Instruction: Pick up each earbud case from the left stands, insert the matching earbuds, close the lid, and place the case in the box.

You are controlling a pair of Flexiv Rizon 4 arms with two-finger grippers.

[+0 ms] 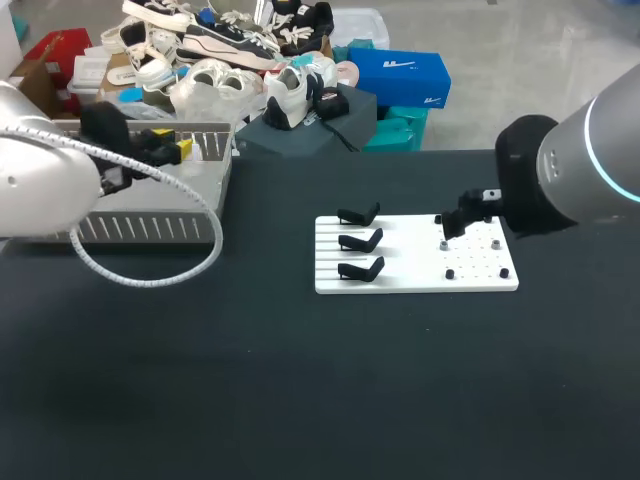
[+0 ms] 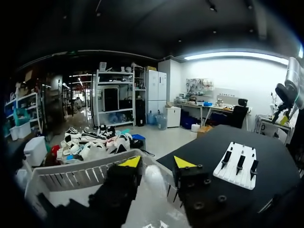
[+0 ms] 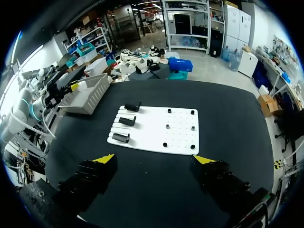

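Observation:
My left gripper [image 2: 156,162] hangs over the white slatted box [image 2: 80,173]. Its fingers stand apart, and a pale rounded earbud case [image 2: 155,181] lies loose between and below them, inside the box. In the head view this gripper [image 1: 185,150] is at the box's [image 1: 150,205] far rim. The white board [image 1: 415,255] carries three black stands [image 1: 360,241], all bare, and small dark pegs [image 1: 449,273] on its right half. My right gripper [image 3: 154,159] is wide open with nothing in it, high above the board's [image 3: 156,128] near side; in the head view it [image 1: 462,215] shows at the board's right end.
A dark block [image 1: 310,130] sits at the table's far edge behind the box. A white cable [image 1: 150,270] loops from my left arm across the table in front of the box.

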